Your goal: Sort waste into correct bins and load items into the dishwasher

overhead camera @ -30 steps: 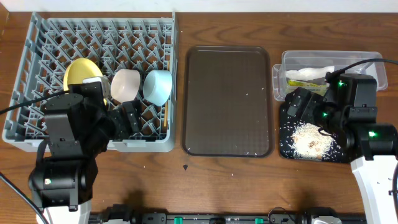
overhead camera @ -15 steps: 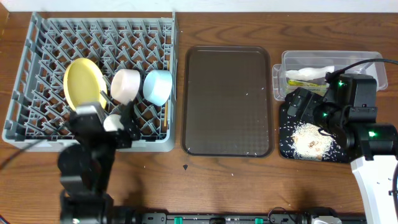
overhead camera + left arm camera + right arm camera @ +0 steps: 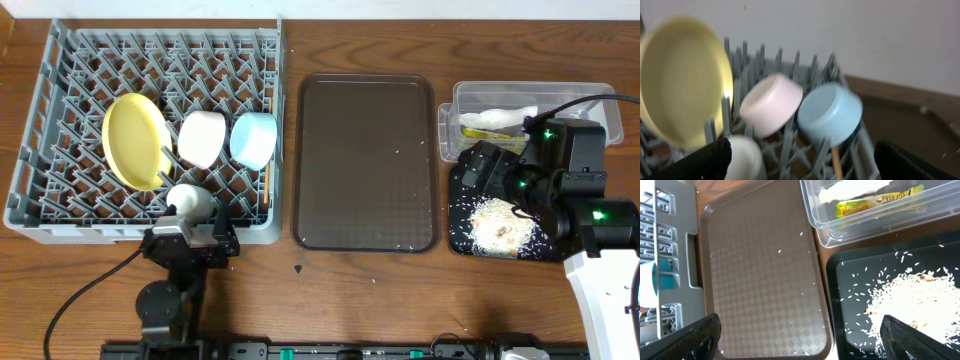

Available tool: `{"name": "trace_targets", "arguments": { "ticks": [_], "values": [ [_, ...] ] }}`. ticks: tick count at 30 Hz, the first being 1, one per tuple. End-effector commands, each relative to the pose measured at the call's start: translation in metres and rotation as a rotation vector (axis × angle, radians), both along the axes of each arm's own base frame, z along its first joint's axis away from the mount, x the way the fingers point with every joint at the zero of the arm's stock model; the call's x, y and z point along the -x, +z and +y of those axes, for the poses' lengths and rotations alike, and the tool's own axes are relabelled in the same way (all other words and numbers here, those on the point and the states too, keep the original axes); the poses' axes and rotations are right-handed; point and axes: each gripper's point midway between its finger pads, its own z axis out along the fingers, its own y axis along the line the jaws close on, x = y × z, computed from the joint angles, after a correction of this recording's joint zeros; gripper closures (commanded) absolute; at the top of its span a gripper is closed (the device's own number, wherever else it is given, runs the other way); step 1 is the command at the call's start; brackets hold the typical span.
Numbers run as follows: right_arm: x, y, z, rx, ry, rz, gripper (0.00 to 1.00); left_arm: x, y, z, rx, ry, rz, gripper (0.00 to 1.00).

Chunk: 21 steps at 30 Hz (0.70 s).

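Observation:
The grey dish rack (image 3: 60, 120) holds the yellow plate (image 3: 135, 140), white bowl (image 3: 203, 138), light blue bowl (image 3: 252, 138), small white cup (image 3: 188, 200) and chopsticks (image 3: 266, 185). My left gripper (image 3: 192, 230) is open and empty at the rack's front wall, just short of the cup. In the left wrist view the gripper (image 3: 800, 170) faces the plate (image 3: 682, 85), both bowls and the cup (image 3: 745, 157). My right gripper (image 3: 470, 170) is open and empty over the black tray (image 3: 460, 240) of rice crumbs (image 3: 500, 222). The clear tub (image 3: 940, 210) holds the napkin (image 3: 850, 190) and wrapper (image 3: 875, 202).
The dark brown serving tray (image 3: 367, 160) lies between the rack and the bins, with a few stray crumbs on it. A small dark speck (image 3: 298, 268) lies on the wooden table in front of the tray. The right arm's cable arcs over the clear tub.
My left arm has drawn back from over the rack to its front edge and dropped low. The cup stays in the rack. The right arm has not moved.

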Motion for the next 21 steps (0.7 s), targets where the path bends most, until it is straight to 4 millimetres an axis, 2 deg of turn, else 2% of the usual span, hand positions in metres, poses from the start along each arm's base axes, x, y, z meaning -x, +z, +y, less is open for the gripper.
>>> {"name": "trace_targets", "arguments": {
  "ticks": [1, 2, 3, 21],
  "values": [
    [0.0, 0.0031, -0.0016, -0.005, -0.014, -0.006, 0.01, -0.0058, -0.0239, -0.001, -0.009, -0.005, 0.002, 0.08],
    [-0.0001, 0.0032, -0.0016, -0.005, -0.014, -0.006, 0.01, -0.0049, -0.0287, -0.0012, -0.008, -0.006, 0.026, 0.08],
    [-0.0001, 0.0032, -0.0016, -0.005, -0.014, -0.006, 0.01, -0.0048, -0.0294, -0.0013, -0.008, -0.007, 0.028, 0.0],
    [-0.0001, 0.0032, -0.0015, -0.005, -0.014, -0.006, 0.01, -0.005, -0.0295, -0.0012, -0.008, -0.006, 0.029, 0.01]
  ]
}}
